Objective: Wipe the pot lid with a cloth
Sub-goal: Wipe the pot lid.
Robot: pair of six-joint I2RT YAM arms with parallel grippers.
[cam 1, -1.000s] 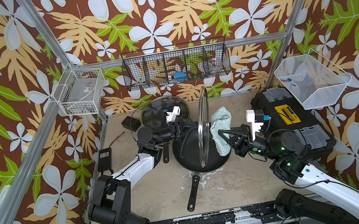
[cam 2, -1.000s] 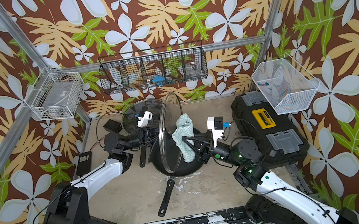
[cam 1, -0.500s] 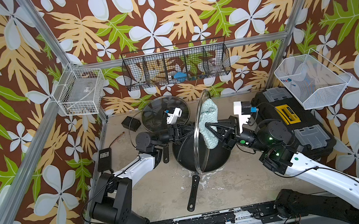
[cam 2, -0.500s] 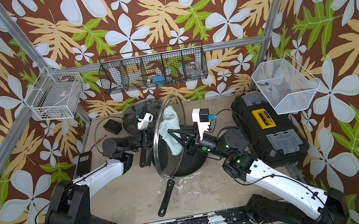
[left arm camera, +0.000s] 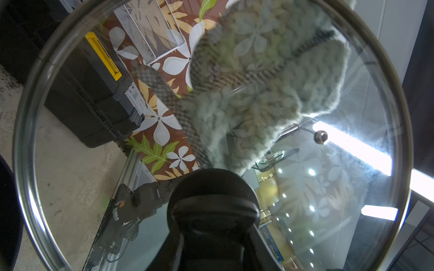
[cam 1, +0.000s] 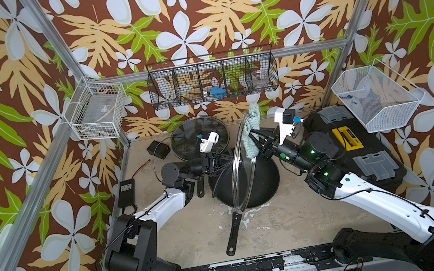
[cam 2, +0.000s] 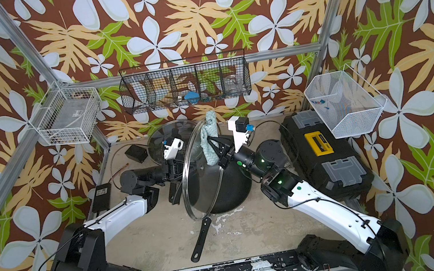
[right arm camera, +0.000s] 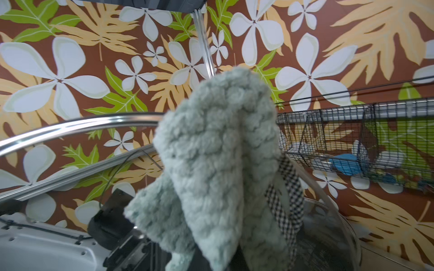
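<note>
Pot lid (cam 1: 242,174) stands on edge, left claw (cam 1: 225,163) clamped on its handle (left arm camera: 212,206); right claw (cam 1: 254,136) pinches cloth (cam 1: 249,148), seemingly against glass.

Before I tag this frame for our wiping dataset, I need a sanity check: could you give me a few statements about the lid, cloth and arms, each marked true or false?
1. The pot lid is held up on edge, not lying flat. True.
2. The cloth lies loose on the table. False: the right gripper, jaws shut on it, holds it against the lid's glass.
3. The left gripper has its jaws shut on the lid's black handle. True.
4. The smaller glass lid is also held up by a gripper. False: it lies flat on the table at the back.
</note>
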